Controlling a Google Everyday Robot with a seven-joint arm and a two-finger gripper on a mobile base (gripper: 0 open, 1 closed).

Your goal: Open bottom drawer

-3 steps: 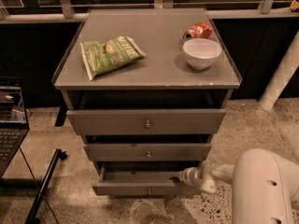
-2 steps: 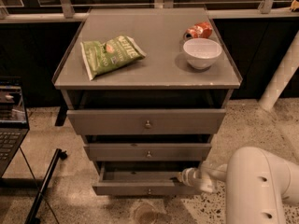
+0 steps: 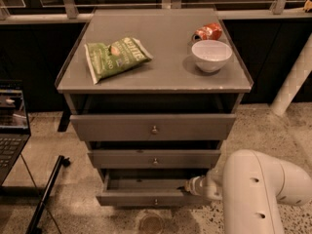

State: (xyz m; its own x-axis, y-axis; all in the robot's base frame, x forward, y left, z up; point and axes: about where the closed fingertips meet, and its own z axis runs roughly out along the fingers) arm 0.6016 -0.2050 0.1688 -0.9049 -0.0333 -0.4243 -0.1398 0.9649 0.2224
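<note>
The bottom drawer (image 3: 141, 199), lowest of three in the grey cabinet (image 3: 68, 99), stands partly open with its plain inside showing. The gripper (image 3: 187, 186) sits at the drawer's right end, by the top edge of its front, closed, though I cannot tell whether it is holding anything. The white arm (image 3: 263, 189) reaches in from the lower right, and above are the middle drawer (image 3: 122, 159) and top drawer (image 3: 112, 126). On the cabinet top lie a green snack bag (image 3: 114, 57), a white bowl (image 3: 211, 55) and a red can (image 3: 208, 31) just behind it.

Bottom drawer (image 3: 146, 199): grey, tiny centre knob, partly open; jaws at its right end.
</note>
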